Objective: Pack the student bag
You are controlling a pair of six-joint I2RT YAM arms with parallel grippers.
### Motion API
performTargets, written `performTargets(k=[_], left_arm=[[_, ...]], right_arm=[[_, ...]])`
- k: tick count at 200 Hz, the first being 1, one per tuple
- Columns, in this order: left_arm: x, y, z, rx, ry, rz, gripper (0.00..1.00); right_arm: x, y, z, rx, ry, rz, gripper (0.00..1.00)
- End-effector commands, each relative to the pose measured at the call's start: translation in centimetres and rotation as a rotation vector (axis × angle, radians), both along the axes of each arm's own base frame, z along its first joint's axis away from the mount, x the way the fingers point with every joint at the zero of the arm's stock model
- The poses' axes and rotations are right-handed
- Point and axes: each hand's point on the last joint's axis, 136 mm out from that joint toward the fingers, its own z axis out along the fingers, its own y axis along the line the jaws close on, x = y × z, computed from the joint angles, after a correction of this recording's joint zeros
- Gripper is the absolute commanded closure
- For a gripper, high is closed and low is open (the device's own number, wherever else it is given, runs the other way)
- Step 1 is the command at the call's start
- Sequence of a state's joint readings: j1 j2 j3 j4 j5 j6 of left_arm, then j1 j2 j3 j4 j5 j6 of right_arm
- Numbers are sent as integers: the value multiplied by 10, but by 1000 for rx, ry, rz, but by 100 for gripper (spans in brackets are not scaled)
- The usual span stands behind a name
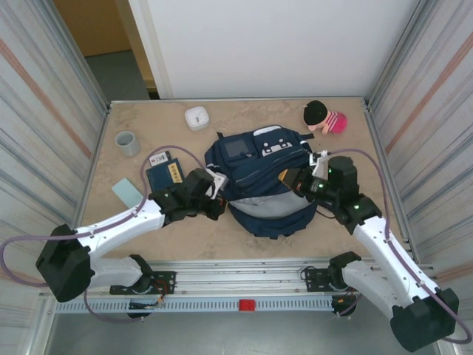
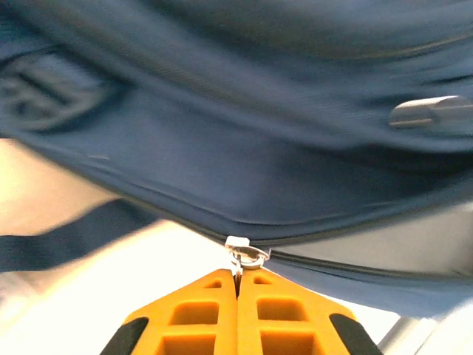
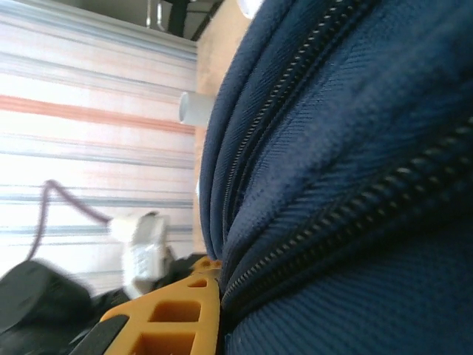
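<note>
So here's where I'm at: the student bag (image 1: 255, 181) is lying flat in the middle of the table (image 1: 222, 244), front pocket and white patch toward the far side, and I've got one arm on each side of it. My left gripper (image 2: 238, 279) is at the bag's left edge with its two orange fingers pressed tight together, no gap at all, pinching the little metal zipper pull (image 2: 247, 253) right at their tips. The zipper track runs off to the right along the seam from there, and a dark strap trails across the table on the left of that view. My right gripper (image 1: 288, 177) is jammed up against the bag's right side, and it looks nearly shut, though honestly I can't tell whether it's still moving: from the wrist camera I see just one orange finger (image 3: 181, 310) along the bottom, butted right against the navy fabric next to a zipper line, and the other finger is hidden behind the cloth. Around the bag: a small navy book (image 1: 163, 175) just left of it beside my left wrist, a pale blue card (image 1: 127, 193) a bit closer in, a grey-green cup (image 1: 127, 143) further back on the left, a little white box (image 1: 196, 117) near the far edge, and a pink-and-black plush toy (image 1: 325, 117) off at the far right corner.
</note>
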State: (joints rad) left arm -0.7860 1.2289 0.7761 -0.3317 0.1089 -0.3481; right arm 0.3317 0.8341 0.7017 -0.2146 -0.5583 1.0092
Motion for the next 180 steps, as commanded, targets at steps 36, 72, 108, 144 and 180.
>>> performTargets(k=[36, 72, 108, 144, 180], left_arm=[[72, 45, -14, 68, -132, 181, 100], [106, 47, -28, 81, -146, 214, 100], [120, 42, -18, 28, -166, 256, 85], [106, 28, 15, -121, -96, 269, 47], [79, 17, 41, -277, -24, 313, 30]], right_arm=[[-36, -2, 82, 29, -191, 219, 90], [-40, 3, 95, 48, -218, 287, 92], [-29, -5, 93, 21, -224, 198, 92], [-9, -31, 64, -12, -203, -64, 93], [-3, -38, 32, -40, -190, -170, 94]])
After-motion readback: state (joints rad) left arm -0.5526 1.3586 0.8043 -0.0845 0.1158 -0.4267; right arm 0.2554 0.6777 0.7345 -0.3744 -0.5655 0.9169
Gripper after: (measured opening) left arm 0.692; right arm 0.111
